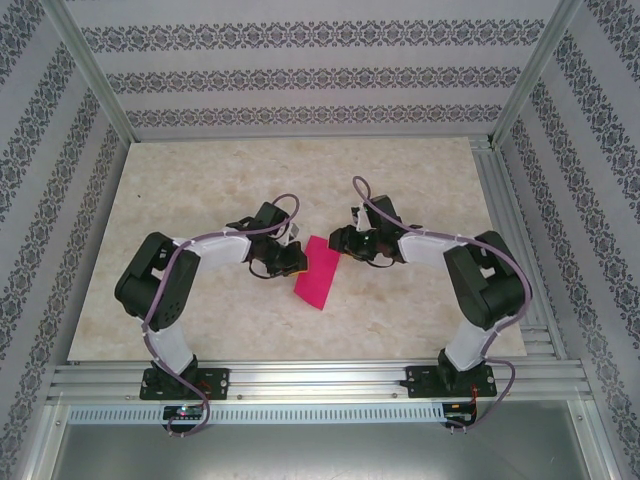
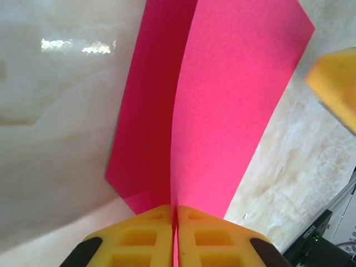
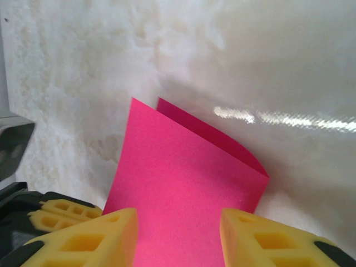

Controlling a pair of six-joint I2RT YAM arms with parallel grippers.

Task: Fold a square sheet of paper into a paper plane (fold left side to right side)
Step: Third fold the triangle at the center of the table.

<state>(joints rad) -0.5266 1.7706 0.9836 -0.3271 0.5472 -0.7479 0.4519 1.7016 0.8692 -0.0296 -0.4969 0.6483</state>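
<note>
The sheet of paper (image 1: 318, 272) is a narrow magenta rectangle, doubled over on itself, with the middle of the pale marbled table (image 1: 200, 180) beneath it. At the sheet's left side sits the left gripper (image 2: 175, 221). Its yellow fingers are pressed together on the edge of the sheet, pinching the upper layer, which curves up away from the darker layer beneath. At the sheet's far right corner is the right gripper (image 3: 178, 225), its fingers (image 3: 94, 239) spread wide apart on either side of the sheet. From its wrist camera, I cannot tell whether they touch the paper. The fold itself runs along the sheet's right side, rounded and not pressed flat.
</note>
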